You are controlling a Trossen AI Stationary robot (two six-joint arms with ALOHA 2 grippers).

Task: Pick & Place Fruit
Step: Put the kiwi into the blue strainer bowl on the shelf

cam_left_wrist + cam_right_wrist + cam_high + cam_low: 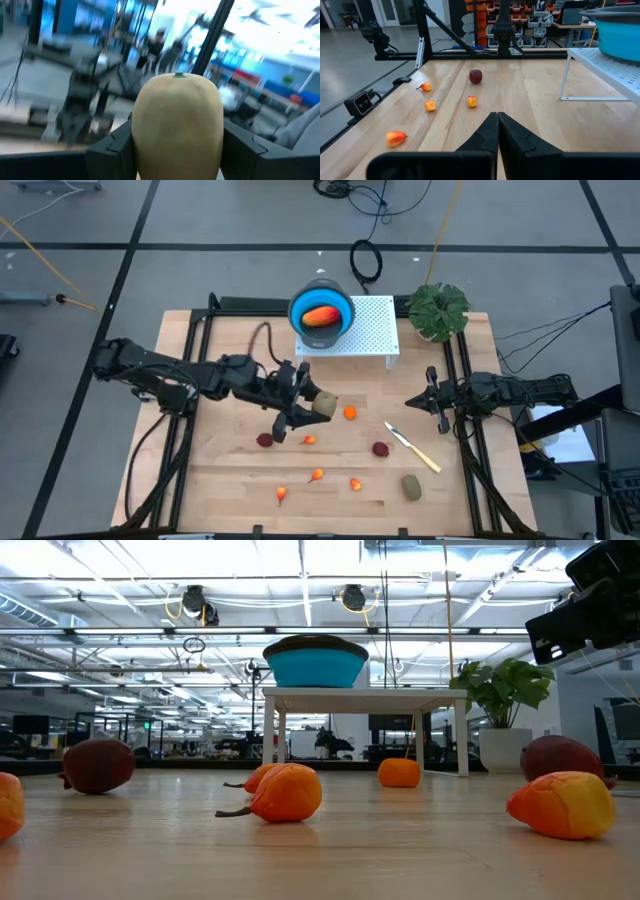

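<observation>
My left gripper reaches in from the table's left, near the middle, and is shut on a brown oval fruit with a small green tip. The elongated red-yellow fruit lies in the blue bowl on a white stand. Another brown-green oval, two dark red balls and several orange bits lie on the wooden table. My right gripper waits shut at the table's right side, with nothing in it. My left gripper pinches the brown oval by its two long sides between its two fingers. The fingers come level from the table's left and lie along the fruit. The green-tipped end points away from the wrist, and the fruit is lifted clear of the table.
A knife with a pale yellow handle lies right of centre on the table. A potted plant stands at the far right corner. Black frame rails run along the left and right edges.
</observation>
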